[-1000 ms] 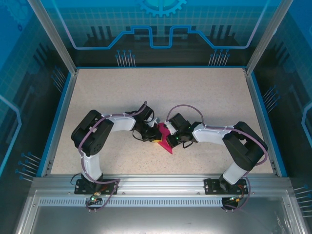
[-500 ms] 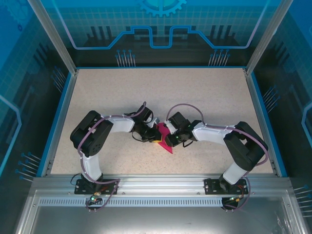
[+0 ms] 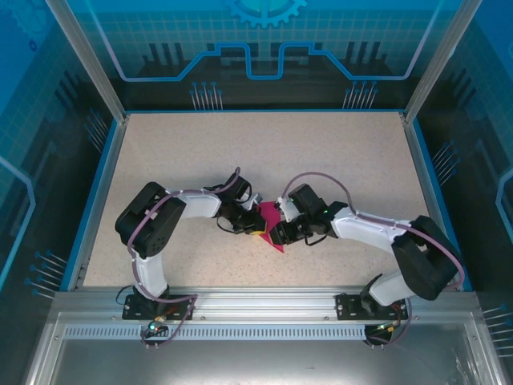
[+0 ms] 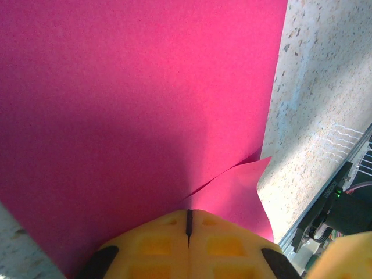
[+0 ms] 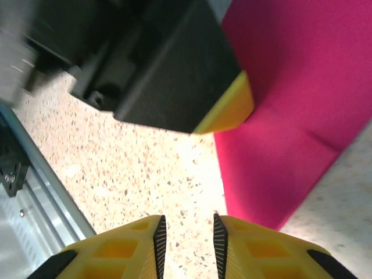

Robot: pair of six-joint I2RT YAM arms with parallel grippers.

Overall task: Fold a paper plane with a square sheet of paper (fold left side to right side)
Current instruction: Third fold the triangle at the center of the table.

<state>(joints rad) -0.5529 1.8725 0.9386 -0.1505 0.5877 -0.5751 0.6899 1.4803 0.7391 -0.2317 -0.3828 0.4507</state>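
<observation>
Folded magenta paper point(image 3: 270, 216) midway along the tabletop point(image 3: 337, 152), toward its near edge, left tool point(image 4: 189, 224) clenched, resting on the paper, right tool point(image 5: 186, 225) released, jaws slightly parted beside it.

I see a beige speckled table point(image 3: 337, 152) with a thin blue rim point(image 3: 256, 111) around it. At its near edge runs a silver aluminium rail point(image 3: 264, 301), and just below that lies a grey metal tray point(image 3: 256, 361). Behind the table stands a blue panel point(image 3: 264, 40) with line patterns.
</observation>
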